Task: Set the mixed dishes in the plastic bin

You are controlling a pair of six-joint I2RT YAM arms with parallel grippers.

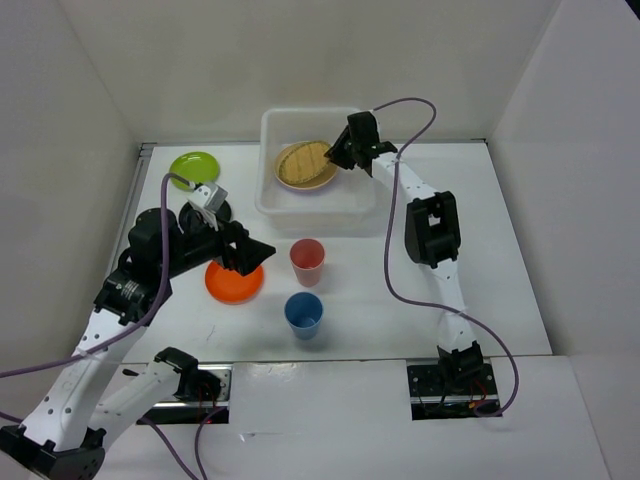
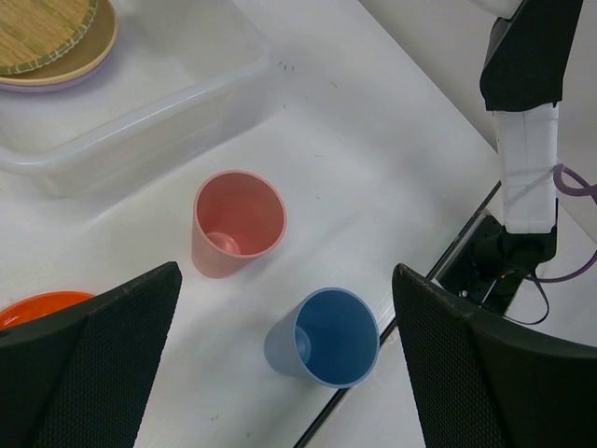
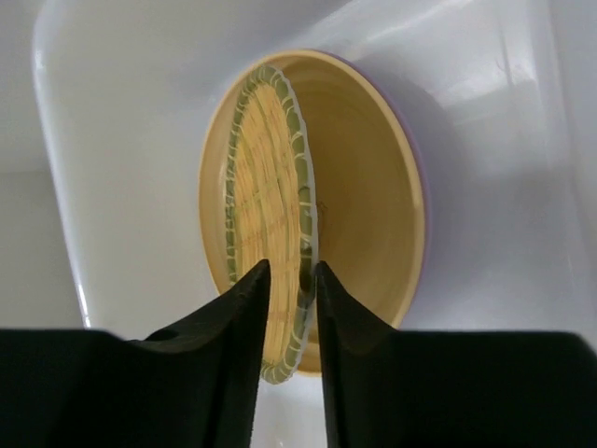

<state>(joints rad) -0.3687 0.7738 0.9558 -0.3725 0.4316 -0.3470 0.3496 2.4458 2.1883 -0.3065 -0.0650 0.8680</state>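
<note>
The plastic bin (image 1: 268,150) stands at the back middle. In it lie a pale yellow plate (image 3: 373,205) on a lavender plate (image 3: 423,187). My right gripper (image 1: 338,158) reaches into the bin and is opening at the rim of the woven bamboo plate (image 3: 266,205), which is tilted over the yellow plate. My left gripper (image 1: 255,252) is open and empty, hovering over the orange plate (image 1: 228,285). The pink cup (image 1: 307,261) and the blue cup (image 1: 304,314) stand upright to its right. A lime green plate (image 1: 195,167) lies at the back left. The left wrist view shows the pink cup (image 2: 238,219), the blue cup (image 2: 326,336) and the bin (image 2: 140,121).
White walls close the table on the left, back and right. The right arm (image 1: 430,230) stretches from the near right edge to the bin. A dark round thing (image 1: 221,212) shows behind the left wrist, mostly hidden. Cables loop over both arms.
</note>
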